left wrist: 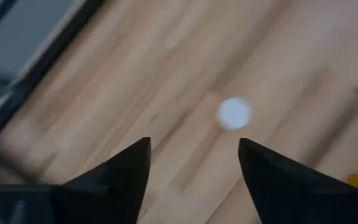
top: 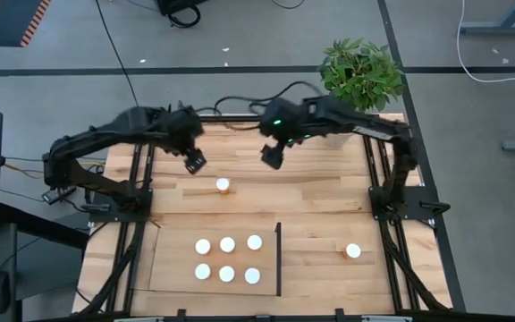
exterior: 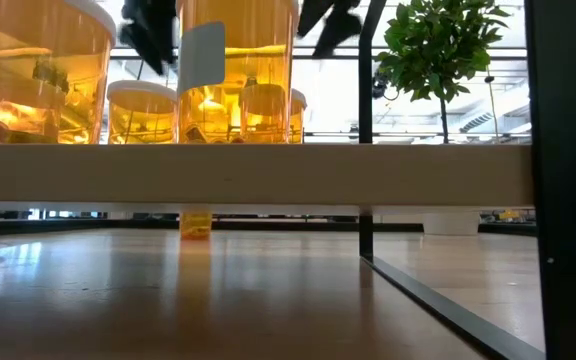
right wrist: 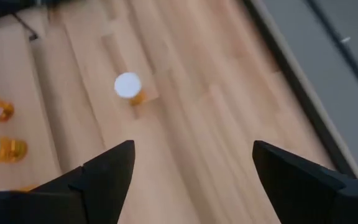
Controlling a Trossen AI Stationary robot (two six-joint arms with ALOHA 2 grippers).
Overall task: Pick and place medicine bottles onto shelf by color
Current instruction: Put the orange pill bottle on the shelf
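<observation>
High view, for your record: six medicine bottles (top: pixel 227 258) stand in two rows of three on the shelf (top: pixel 173 268), left of its black upright strip (top: pixel 278 259). A seventh bottle (top: pixel 223 185) stands alone on the table (top: pixel 329 192) beyond the shelf, between and just in front of the two grippers. An eighth bottle (top: pixel 353 251) stands on the table to the right of the strip, well apart from the rest. Your left gripper (top: pixel 195 162) hangs above the table with its fingers (left wrist: pixel 123 171) spread and nothing between them. Your right gripper (top: pixel 272 156) hangs nearby, fingers (right wrist: pixel 107 171) set wide, likewise empty. A potted plant (top: pixel 361 73) sits at the far right corner.
</observation>
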